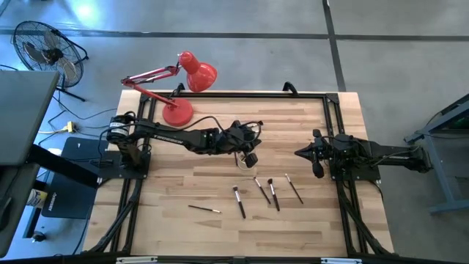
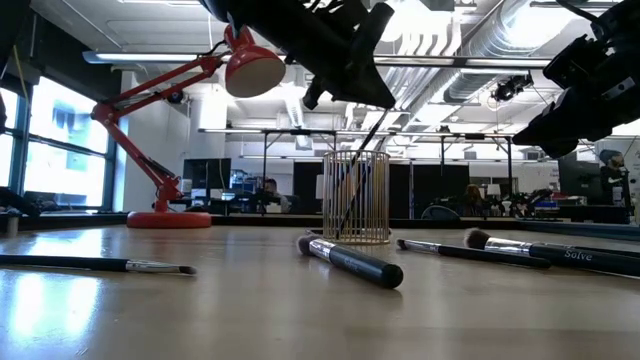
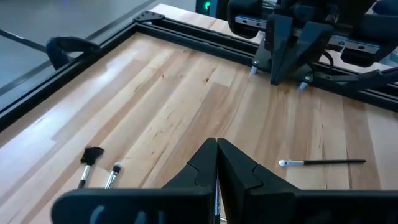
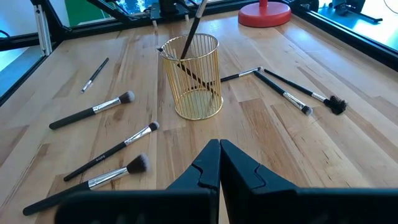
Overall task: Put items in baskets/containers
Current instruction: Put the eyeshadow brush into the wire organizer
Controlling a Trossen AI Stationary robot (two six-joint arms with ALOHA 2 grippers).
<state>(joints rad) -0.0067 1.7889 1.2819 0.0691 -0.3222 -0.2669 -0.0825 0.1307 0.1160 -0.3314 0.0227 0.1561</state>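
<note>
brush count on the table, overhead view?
5 brushes. One lies alone front-left; four fan out front-centre. More hide under the left arm: one sits in the wire cup.

A red desk lamp (image 1: 183, 81) stands at the far left corner of the wooden table (image 1: 190, 227), its shade over the far edge. On the floor beyond, far left, a black fan (image 1: 45, 50) stands.
</note>
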